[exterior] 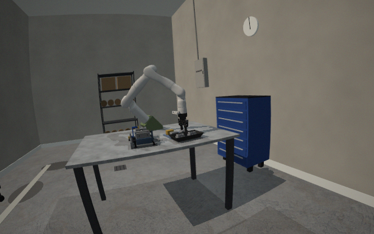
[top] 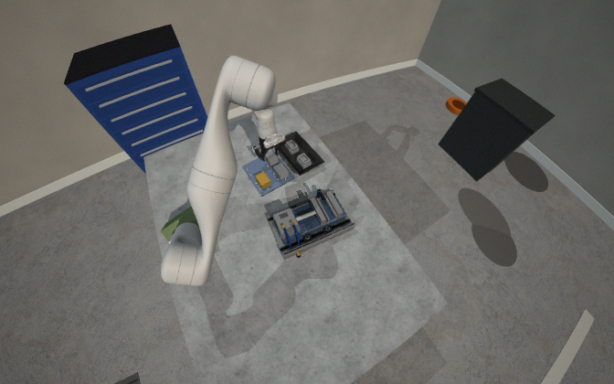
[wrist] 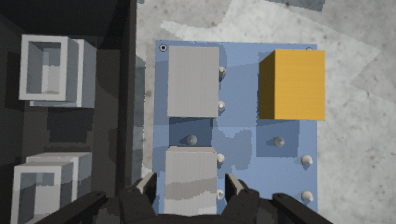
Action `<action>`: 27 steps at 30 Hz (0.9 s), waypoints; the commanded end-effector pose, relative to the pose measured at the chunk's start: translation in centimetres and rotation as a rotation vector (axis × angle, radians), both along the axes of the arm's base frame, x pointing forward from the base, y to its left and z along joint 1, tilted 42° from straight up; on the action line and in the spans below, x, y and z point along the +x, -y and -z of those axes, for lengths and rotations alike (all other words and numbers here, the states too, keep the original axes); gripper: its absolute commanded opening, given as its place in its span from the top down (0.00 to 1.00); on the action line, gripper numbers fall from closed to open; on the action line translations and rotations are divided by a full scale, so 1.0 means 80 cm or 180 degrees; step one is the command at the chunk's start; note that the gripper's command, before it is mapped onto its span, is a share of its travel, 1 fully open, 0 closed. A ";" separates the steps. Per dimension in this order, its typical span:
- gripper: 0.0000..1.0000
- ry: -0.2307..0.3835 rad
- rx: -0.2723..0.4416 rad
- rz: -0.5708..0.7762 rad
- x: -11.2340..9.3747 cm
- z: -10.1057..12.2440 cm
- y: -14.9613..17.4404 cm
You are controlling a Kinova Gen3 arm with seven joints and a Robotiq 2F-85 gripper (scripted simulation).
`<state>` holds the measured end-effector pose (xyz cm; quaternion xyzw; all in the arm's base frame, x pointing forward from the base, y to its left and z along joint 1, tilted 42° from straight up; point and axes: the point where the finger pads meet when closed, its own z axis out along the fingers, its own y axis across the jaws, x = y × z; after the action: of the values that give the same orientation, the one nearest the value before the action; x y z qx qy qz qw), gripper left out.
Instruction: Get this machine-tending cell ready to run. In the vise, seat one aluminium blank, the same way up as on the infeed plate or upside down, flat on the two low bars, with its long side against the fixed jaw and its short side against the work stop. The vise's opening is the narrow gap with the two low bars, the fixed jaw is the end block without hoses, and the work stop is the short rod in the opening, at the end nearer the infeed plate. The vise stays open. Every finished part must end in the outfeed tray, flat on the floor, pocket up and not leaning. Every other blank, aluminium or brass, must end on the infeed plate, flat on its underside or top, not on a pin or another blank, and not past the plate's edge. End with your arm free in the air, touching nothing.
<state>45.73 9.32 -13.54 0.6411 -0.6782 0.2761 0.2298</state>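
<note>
In the wrist view the blue infeed plate (wrist: 235,130) carries two aluminium blanks, one farther (wrist: 193,81) and one nearer (wrist: 190,172), and a brass blank (wrist: 292,84). My gripper (wrist: 190,184) is open, with its fingers on either side of the nearer aluminium blank and a gap on both sides. The black outfeed tray (wrist: 60,115) to the left holds two finished parts (wrist: 52,70) (wrist: 45,187), pockets up. In the overhead view the vise (top: 307,218) stands open, with nothing seen in its opening. My gripper (top: 267,145) hangs over the plate's far end.
Several short pins (wrist: 220,106) stand on the infeed plate beside the blanks. The tray's raised wall (wrist: 131,90) runs close along the plate's left edge. A blue drawer cabinet (top: 137,95) stands past the table. The arm's green base (top: 178,224) is at the table's left.
</note>
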 end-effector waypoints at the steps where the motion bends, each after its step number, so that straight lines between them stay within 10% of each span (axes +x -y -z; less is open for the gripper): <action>1: 0.33 0.0004 0.0005 -0.0004 0.001 -0.001 -0.001; 12: 0.33 0.0004 0.0005 -0.0004 0.001 -0.001 -0.001; 13: 1.00 0.0004 0.0005 -0.0004 0.001 -0.001 -0.001; 27: 1.00 0.0004 0.0005 -0.0004 0.001 -0.001 -0.001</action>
<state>45.74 9.38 -13.50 0.6412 -0.6782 0.2761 0.2294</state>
